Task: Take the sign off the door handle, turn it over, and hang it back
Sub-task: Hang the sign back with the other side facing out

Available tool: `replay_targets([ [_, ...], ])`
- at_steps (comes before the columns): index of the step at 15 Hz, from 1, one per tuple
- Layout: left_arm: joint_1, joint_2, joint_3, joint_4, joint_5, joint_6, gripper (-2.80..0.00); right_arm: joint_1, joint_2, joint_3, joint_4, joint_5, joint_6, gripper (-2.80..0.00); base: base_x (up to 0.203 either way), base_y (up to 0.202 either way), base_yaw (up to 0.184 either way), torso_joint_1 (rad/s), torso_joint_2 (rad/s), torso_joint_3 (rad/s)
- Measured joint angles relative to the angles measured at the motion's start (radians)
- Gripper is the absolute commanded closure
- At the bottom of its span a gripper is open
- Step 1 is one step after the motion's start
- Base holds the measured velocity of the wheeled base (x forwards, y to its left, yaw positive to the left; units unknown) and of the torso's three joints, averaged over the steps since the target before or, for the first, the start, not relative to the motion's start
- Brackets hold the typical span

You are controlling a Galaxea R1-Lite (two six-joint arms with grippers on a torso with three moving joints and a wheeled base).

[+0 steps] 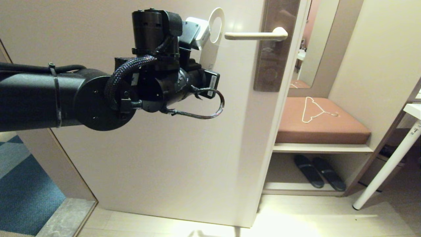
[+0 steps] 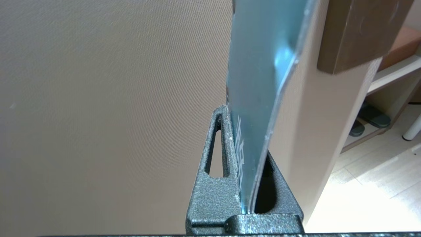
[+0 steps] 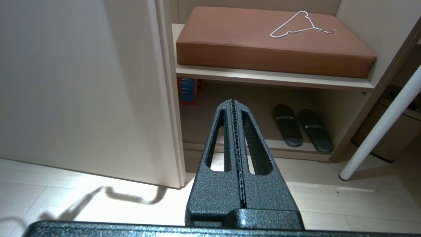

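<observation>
Beside door handle (image 1: pixel 253 35) | left hand (image 2: pixel 245 184) clamped on sign (image 2: pixel 260 82) | right hand (image 3: pixel 235 138) closed, empty

The sign (image 1: pixel 214 36), clamped in the left gripper (image 1: pixel 197 42), hangs just left of the door handle (image 1: pixel 255 35) tip, apart from it; right of the door (image 1: pixel 158 158), a hanger (image 1: pixel 314 110) lies on the bench cushion (image 1: pixel 322 126), slippers (image 1: pixel 319 171) on the shelf below

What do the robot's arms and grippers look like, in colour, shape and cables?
The left arm is a thick black tube with a round joint, a braided black cable looping beside the wrist and a cable tie. The left gripper and the right gripper have dark grey, speckled, wedge-shaped fingers with long slots; the right gripper's inner faces are toothed.
</observation>
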Motion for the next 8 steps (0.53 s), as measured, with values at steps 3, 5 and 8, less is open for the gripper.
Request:
replay_targets([
  [3,0.001,0.045,-0.064,0.015,0.000,-0.001,0.00,0.000,0.000,0.000,0.000,0.000,0.000,0.00,0.000,0.000,0.000,0.000,0.00,0.000],
  [5,0.001,0.070,-0.092,0.015,-0.001,-0.001,0.00,0.000,0.000,0.000,0.000,0.000,0.000,0.00,0.000,0.000,0.000,0.000,0.00,0.000],
  [8,0.000,0.099,-0.125,0.027,-0.004,0.000,0.00,0.000,0.000,0.000,0.000,0.000,0.000,0.00,0.000,0.000,0.000,0.000,0.00,0.000],
])
